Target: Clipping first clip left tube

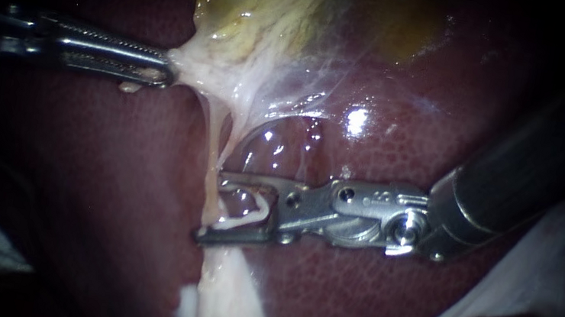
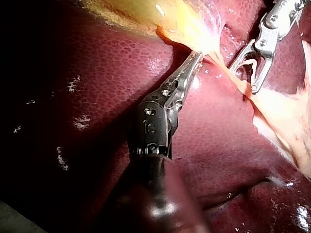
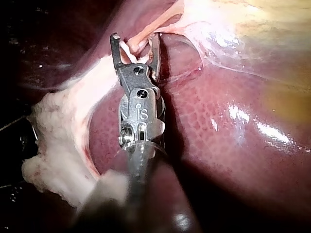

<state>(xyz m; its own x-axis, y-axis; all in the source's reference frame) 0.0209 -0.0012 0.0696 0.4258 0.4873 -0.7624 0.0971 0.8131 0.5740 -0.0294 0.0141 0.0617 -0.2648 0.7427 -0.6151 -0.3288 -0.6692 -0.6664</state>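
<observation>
Left tube is a thin pale strand. It runs from the gallbladder down over the liver and passes between the jaw tips of the right instrument. The jaws of this instrument stand wide apart and carry a white clip that touches both of them. The clip is open, not pressed on the tube. The left instrument has its jaws clamped on the pale lower end of the gallbladder, and the tissue there is drawn taut toward it, well above the clip.
</observation>
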